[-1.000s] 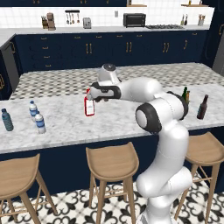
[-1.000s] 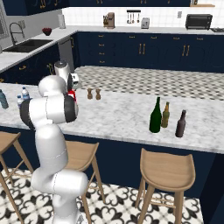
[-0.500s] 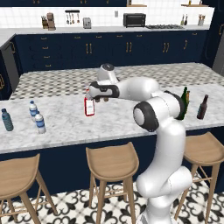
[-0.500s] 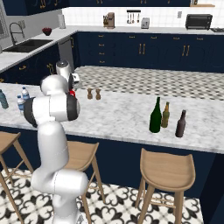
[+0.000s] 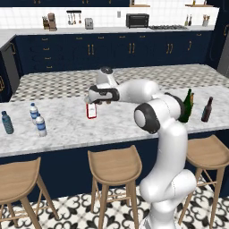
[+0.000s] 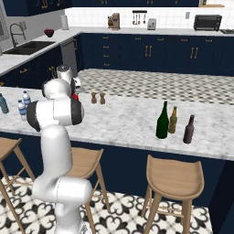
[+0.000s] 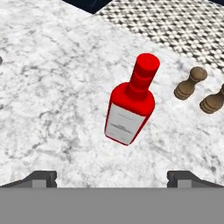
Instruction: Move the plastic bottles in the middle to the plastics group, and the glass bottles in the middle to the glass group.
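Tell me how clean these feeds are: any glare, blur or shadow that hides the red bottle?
Hand view: red bottle sharp, evenly lit, no glare, white label crisp; marble counter a bit soft. Left base view: bottle small but clear under the gripper, faint shadow only. Right base view: the arm covers most of it, just a red sliver showing.

Red bottle [image 7: 130,106], white label and red cap, stands upright on the marble just ahead of my gripper [image 7: 112,177], beyond its spread fingertips and a bit right of centre; the green wine bottle [image 6: 162,120] stands well off beside the glass group [image 6: 181,125].
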